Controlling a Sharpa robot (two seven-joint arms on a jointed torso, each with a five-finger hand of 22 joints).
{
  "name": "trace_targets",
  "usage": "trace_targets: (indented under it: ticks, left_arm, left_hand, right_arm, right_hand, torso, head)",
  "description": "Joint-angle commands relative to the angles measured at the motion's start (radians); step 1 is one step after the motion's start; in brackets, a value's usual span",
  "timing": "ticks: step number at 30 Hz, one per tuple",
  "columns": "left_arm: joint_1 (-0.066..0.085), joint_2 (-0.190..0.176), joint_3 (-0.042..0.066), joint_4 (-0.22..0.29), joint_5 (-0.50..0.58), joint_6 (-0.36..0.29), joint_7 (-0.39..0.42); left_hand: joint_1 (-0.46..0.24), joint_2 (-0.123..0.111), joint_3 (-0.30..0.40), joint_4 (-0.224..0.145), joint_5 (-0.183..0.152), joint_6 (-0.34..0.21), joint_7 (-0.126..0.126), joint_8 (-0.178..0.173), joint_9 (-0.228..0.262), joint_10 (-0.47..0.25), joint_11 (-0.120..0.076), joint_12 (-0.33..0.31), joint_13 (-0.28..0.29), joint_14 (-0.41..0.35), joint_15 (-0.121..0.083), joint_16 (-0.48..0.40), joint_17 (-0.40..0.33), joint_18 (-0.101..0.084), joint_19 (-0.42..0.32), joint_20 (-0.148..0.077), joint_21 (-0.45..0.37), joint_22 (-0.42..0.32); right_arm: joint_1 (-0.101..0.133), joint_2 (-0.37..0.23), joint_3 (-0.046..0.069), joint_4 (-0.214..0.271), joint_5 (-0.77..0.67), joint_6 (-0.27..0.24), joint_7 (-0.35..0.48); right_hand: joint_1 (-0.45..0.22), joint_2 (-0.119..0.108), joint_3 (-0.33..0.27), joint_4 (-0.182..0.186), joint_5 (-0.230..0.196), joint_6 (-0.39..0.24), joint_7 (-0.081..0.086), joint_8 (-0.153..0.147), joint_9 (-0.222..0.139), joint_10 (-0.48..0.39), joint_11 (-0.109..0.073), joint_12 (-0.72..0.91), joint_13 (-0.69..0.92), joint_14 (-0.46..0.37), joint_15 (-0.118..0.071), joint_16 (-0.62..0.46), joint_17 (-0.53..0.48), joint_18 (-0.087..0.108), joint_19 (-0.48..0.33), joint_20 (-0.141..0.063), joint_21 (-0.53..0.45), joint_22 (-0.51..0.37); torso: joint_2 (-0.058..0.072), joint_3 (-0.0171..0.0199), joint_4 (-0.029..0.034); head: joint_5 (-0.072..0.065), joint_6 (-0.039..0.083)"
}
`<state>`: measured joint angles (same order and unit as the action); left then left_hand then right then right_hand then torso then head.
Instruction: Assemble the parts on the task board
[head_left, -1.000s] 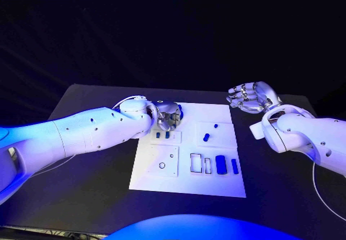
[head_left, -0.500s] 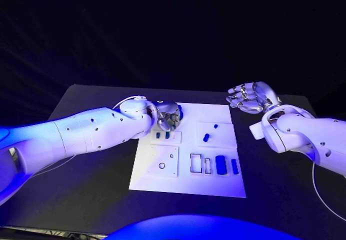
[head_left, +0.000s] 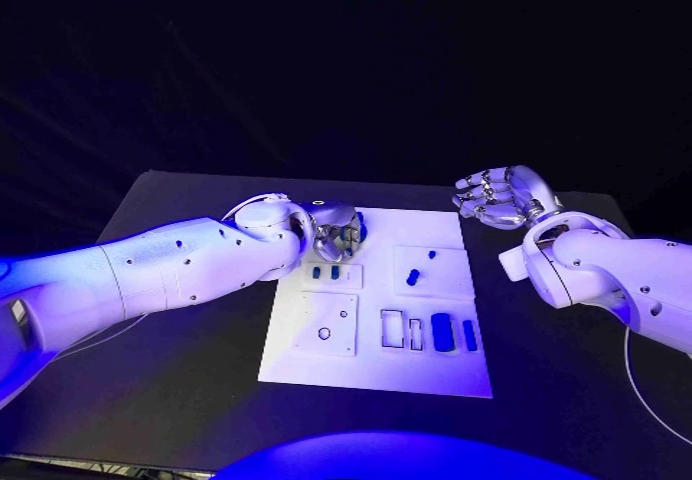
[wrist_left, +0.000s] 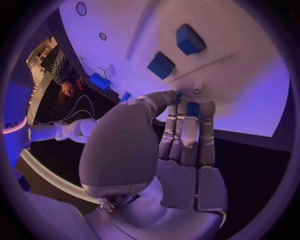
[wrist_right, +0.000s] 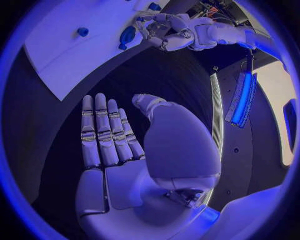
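Observation:
The white task board (head_left: 378, 370) lies in the middle of the black table. My left hand (head_left: 335, 232) hovers over its far left corner and pinches a blue part (head_left: 356, 228) at its fingertips. In the left wrist view that blue part (wrist_left: 193, 109) peeks out between the fingers (wrist_left: 186, 132), just above the board (wrist_left: 250, 75). Two small blue parts (head_left: 325, 270) stand in the board right below the hand. My right hand (head_left: 502, 196) hangs open above the table off the board's far right corner, its fingers (wrist_right: 100, 132) spread flat.
More blue parts sit on the board: a short one (head_left: 413, 276), a tiny one (head_left: 431, 253), and two upright bars (head_left: 441, 330) near the right edge. Beside the bars are open slots (head_left: 391, 327). A small ring hole (head_left: 323, 331) marks the left plate.

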<state>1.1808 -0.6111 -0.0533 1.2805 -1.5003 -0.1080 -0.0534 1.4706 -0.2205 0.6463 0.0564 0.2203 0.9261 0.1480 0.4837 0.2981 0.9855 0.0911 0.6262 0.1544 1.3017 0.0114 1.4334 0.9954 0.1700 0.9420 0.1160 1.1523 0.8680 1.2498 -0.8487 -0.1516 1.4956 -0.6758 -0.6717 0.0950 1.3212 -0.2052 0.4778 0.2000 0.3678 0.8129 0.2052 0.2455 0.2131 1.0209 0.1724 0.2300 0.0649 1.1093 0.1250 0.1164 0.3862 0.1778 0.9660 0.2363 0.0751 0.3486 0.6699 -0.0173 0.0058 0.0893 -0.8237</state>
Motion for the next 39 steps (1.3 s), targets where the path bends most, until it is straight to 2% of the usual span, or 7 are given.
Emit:
trace_targets:
  ticks: [1,5,9,12,22,39]
  left_arm:
    - [0.0,-0.013,0.009,0.023,0.017,-0.028,0.02]
    - [0.001,-0.039,0.021,0.049,0.03,-0.014,0.016]
    - [0.001,-0.061,0.026,0.062,0.042,0.008,0.01]
    - [0.001,-0.073,0.027,0.065,0.048,0.022,0.006]
    - [0.001,-0.099,0.028,0.059,0.061,0.053,-0.003]
    - [0.001,-0.102,0.028,0.051,0.066,0.07,-0.009]
  left_hand:
    - [-0.005,0.004,-0.001,-0.006,0.006,0.006,0.001,-0.005,0.001,0.017,-0.012,-0.006,0.0,0.007,0.003,0.004,0.0,0.003,0.007,-0.001,0.005,0.0]
    - [-0.009,0.002,-0.001,-0.007,0.006,0.007,0.001,-0.009,0.001,0.019,-0.011,-0.01,0.0,0.006,0.003,0.003,-0.003,0.004,0.005,-0.001,0.004,-0.002]
    - [-0.014,0.0,-0.001,-0.006,0.006,0.008,0.001,-0.013,0.001,0.02,-0.011,-0.016,0.0,0.006,0.004,0.003,-0.005,0.004,0.005,-0.001,0.003,-0.003]
    - [-0.016,-0.001,-0.001,-0.006,0.006,0.008,0.001,-0.015,0.001,0.02,-0.011,-0.019,-0.001,0.005,0.004,0.002,-0.008,0.004,0.003,-0.001,0.002,-0.004]
    - [-0.021,-0.003,-0.001,-0.006,0.005,0.008,0.001,-0.022,0.001,0.021,-0.01,-0.028,-0.002,0.002,0.004,-0.001,-0.014,0.005,-0.003,-0.001,-0.003,-0.011]
    - [-0.022,-0.004,0.0,-0.006,0.005,0.009,0.001,-0.023,0.001,0.022,-0.01,-0.03,-0.002,0.001,0.005,-0.001,-0.016,0.005,-0.003,0.0,-0.003,-0.011]
  right_arm:
    - [0.0,0.001,0.0,0.0,-0.004,0.012,0.015]
    - [0.0,0.0,0.0,0.001,-0.003,0.012,0.015]
    - [0.0,-0.002,0.0,0.002,-0.003,0.012,0.015]
    - [0.0,-0.003,0.0,0.002,-0.003,0.012,0.014]
    - [0.0,-0.006,0.0,0.004,-0.003,0.011,0.014]
    - [0.0,-0.006,0.0,0.005,-0.003,0.011,0.014]
  right_hand:
    - [-0.009,-0.001,0.002,-0.006,0.007,-0.004,0.04,-0.005,-0.001,-0.003,0.003,0.0,-0.001,0.005,-0.002,-0.005,-0.001,0.004,0.007,-0.002,-0.003,-0.001]
    - [-0.009,-0.001,0.002,-0.006,0.007,-0.004,0.04,-0.005,-0.001,-0.003,0.003,0.0,-0.001,0.005,-0.002,-0.005,-0.001,0.004,0.007,-0.002,-0.003,-0.001]
    - [-0.009,-0.001,0.002,-0.006,0.007,-0.004,0.04,-0.005,-0.001,-0.003,0.003,0.0,-0.001,0.005,-0.002,-0.005,-0.001,0.004,0.007,-0.002,-0.003,-0.001]
    - [-0.009,-0.001,0.002,-0.006,0.007,-0.004,0.04,-0.005,-0.001,-0.003,0.003,0.0,-0.001,0.005,-0.002,-0.005,-0.001,0.004,0.007,-0.002,-0.003,-0.001]
    - [-0.009,0.0,0.002,-0.007,0.007,-0.004,0.04,-0.005,-0.001,-0.003,0.003,0.0,-0.001,0.006,-0.002,-0.005,-0.001,0.004,0.007,-0.002,-0.003,-0.003]
    - [-0.009,0.0,0.002,-0.007,0.007,-0.004,0.04,-0.005,-0.001,-0.003,0.003,0.0,-0.001,0.006,-0.002,-0.005,-0.001,0.004,0.007,-0.002,-0.003,-0.003]
  torso:
    - [0.0,0.0004,0.0013]
    - [-0.001,0.0019,0.0022]
    - [-0.001,0.0018,0.0015]
    - [0.0,0.0006,0.0009]
    - [0.0,0.0004,0.0003]
    - [0.001,0.0005,-0.0002]
  head:
    - [0.001,0.001]
    - [0.002,0.001]
    - [0.003,0.001]
    - [0.003,0.001]
    - [0.005,0.0]
    - [0.006,-0.003]
